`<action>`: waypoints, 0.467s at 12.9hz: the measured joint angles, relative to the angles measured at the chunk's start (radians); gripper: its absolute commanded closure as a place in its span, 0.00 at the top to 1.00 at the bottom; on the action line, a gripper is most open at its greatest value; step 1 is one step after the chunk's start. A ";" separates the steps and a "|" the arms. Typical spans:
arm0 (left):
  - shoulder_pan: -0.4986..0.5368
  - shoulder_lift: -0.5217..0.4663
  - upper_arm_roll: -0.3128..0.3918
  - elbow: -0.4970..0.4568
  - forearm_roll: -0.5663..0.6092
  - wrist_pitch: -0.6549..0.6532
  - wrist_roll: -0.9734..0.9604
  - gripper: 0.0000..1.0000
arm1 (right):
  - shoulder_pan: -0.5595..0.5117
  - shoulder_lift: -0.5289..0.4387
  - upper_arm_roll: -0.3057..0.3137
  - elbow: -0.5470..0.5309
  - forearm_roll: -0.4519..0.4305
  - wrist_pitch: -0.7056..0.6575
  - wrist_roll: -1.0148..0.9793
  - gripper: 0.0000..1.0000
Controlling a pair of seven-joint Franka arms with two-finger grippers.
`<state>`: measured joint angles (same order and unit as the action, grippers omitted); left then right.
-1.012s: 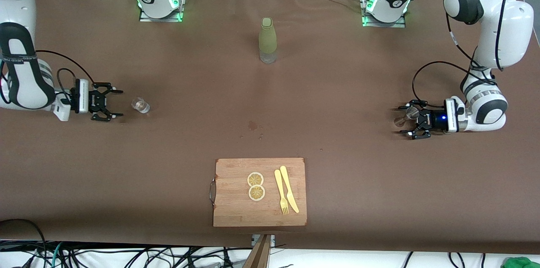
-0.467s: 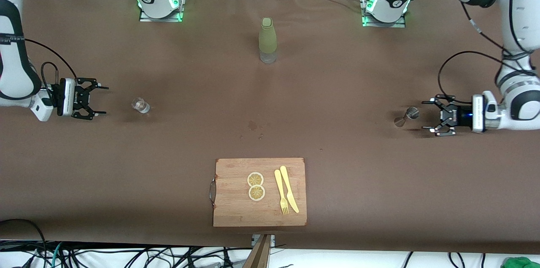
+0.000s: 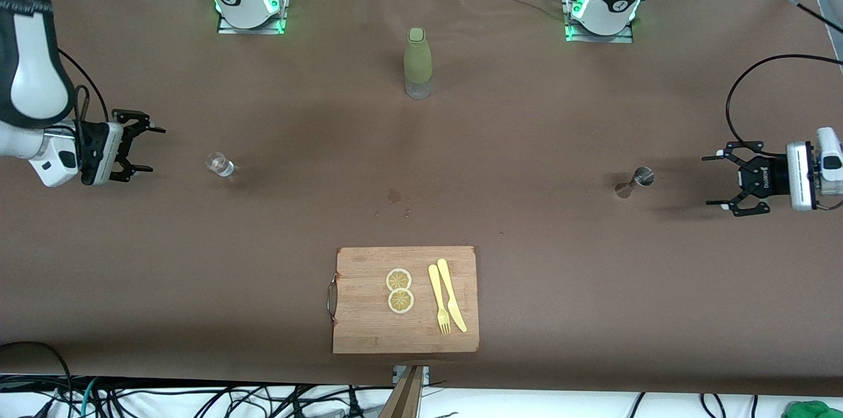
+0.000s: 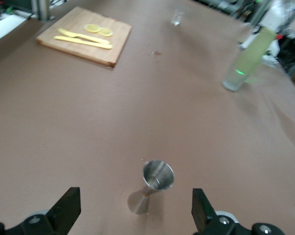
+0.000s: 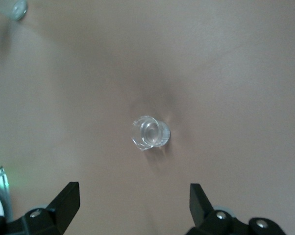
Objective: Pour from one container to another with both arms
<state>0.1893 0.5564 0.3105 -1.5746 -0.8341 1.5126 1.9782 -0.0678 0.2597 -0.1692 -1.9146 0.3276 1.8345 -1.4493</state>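
Observation:
The tiny clear glass cup (image 3: pixel 219 164) stands on the brown table toward the right arm's end; the right wrist view shows it (image 5: pixel 150 132) out ahead of that gripper's fingers (image 5: pixel 64 203). My right gripper (image 3: pixel 153 149) is open and empty, a hand's length from the cup. The silver jigger (image 3: pixel 635 182) stands toward the left arm's end. My left gripper (image 3: pixel 716 181) is open and well clear of it. In the left wrist view the jigger (image 4: pixel 155 183) sits just ahead of the spread fingers (image 4: pixel 69 210).
An olive-green sleeved bottle (image 3: pixel 417 62) stands mid-table near the arms' bases. A wooden cutting board (image 3: pixel 362 319) lies near the front edge with two lemon slices (image 3: pixel 399 289) and a yellow fork and knife (image 3: pixel 446 296). Small wet spots (image 3: pixel 395 195) mark the table's middle.
Both open grippers have drawn back toward their ends of the table. The left one, whose fingers stood around the jigger, now sits apart from it; the right has backed away from the cup.

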 measured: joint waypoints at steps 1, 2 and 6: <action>-0.001 -0.029 -0.018 -0.001 0.025 0.029 -0.073 1.00 | 0.017 -0.026 0.012 -0.004 -0.025 0.000 0.083 0.99; -0.001 -0.055 -0.038 -0.003 0.059 0.052 -0.152 1.00 | 0.023 -0.048 0.038 -0.007 -0.053 0.000 0.161 0.99; -0.001 -0.185 -0.138 -0.024 0.219 0.144 -0.537 1.00 | 0.031 -0.127 0.176 -0.010 -0.164 -0.001 0.482 0.99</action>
<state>0.1886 0.3714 0.1723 -1.5983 -0.6148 1.6564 1.4407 -0.0371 0.1324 0.0065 -1.9248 0.1640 1.8340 -0.9672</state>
